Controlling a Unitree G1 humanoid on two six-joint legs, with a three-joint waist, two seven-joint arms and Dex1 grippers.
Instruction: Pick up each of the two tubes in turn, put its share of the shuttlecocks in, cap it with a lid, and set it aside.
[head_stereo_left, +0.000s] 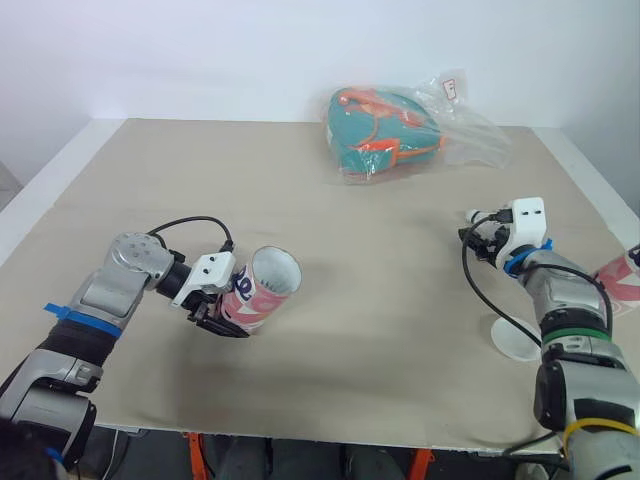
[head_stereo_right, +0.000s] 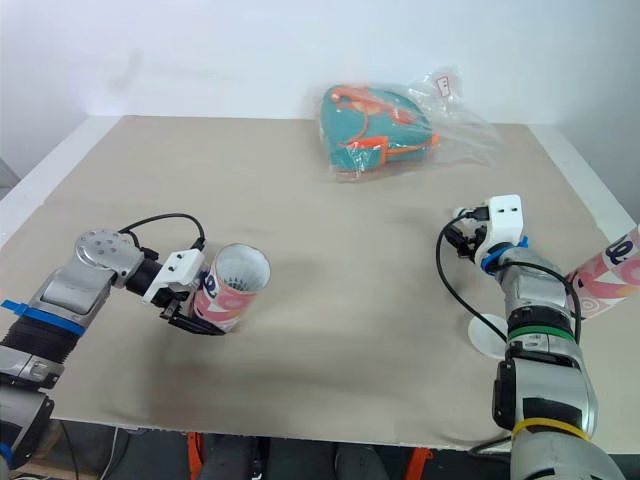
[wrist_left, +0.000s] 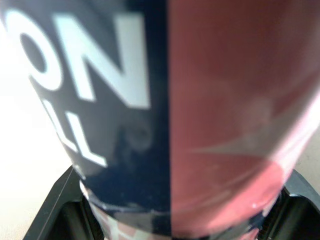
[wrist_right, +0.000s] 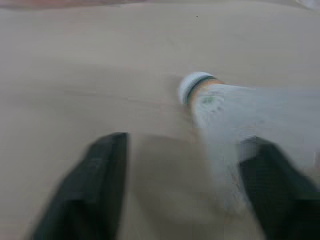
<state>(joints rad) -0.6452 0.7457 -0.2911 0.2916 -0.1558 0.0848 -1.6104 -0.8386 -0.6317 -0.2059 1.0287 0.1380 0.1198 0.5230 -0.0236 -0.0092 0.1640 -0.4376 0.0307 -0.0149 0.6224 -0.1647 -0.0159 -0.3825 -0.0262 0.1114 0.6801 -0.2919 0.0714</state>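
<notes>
- white lid (head_stereo_left: 515, 340) lies flat on the table (head_stereo_left: 380, 330) by the right arm;
- left gripper (head_stereo_left: 225, 318) pinches a tilted tube (head_stereo_left: 265, 288), open mouth upward;
- second tube (head_stereo_left: 622, 275) at the table's right edge;
- right gripper (wrist_right: 185, 185), fingers spread, just beside a shuttlecock (wrist_right: 220, 107);
- bagged pouch (head_stereo_left: 385, 130) farthest back.

Pink-and-navy tube (head_stereo_left: 260, 293); seemingly white shuttlecock (wrist_right: 235, 112)

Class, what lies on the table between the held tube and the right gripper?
Nothing. In the left eye view the table is bare between the tube and the right gripper.
</notes>
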